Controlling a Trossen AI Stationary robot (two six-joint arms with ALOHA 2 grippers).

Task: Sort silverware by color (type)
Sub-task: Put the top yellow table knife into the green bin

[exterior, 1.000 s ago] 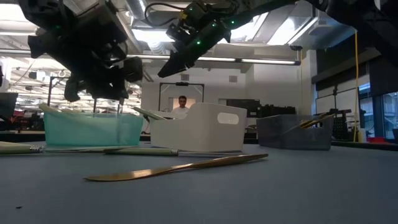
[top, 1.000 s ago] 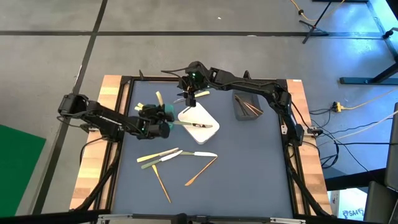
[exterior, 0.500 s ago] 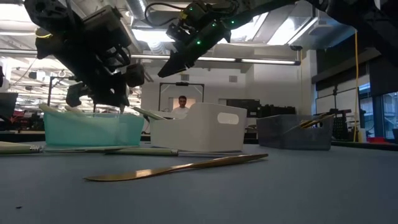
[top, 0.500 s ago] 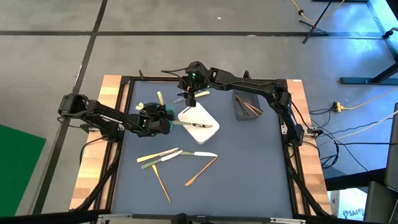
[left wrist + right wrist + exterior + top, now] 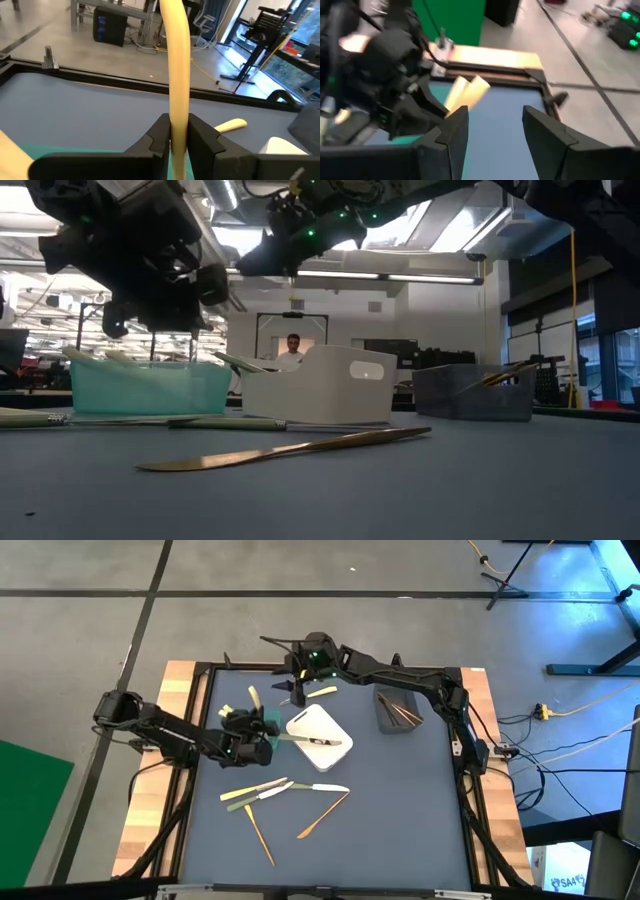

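Yellow utensil [image 5: 179, 65] pinched upright between left gripper [image 5: 178, 135] fingers.

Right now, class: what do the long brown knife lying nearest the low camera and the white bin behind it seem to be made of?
Long brown knife: probably plastic with a metallic bronze finish, or metal; it catches glossy highlights. White bin: likely moulded plastic, smooth matte walls, rounded corners, cut-out handle.

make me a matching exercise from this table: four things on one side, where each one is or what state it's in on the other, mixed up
Things:
1. left claw
2. right claw
3. grey bin
4. white bin

Places or states:
A. holds orange-brown utensils, at the table's right
B. shut on a pale yellow utensil
C. open and empty, above the table's far edge
D. at the table's middle, beside the green bin

Pairs: 1-B, 2-C, 3-A, 4-D
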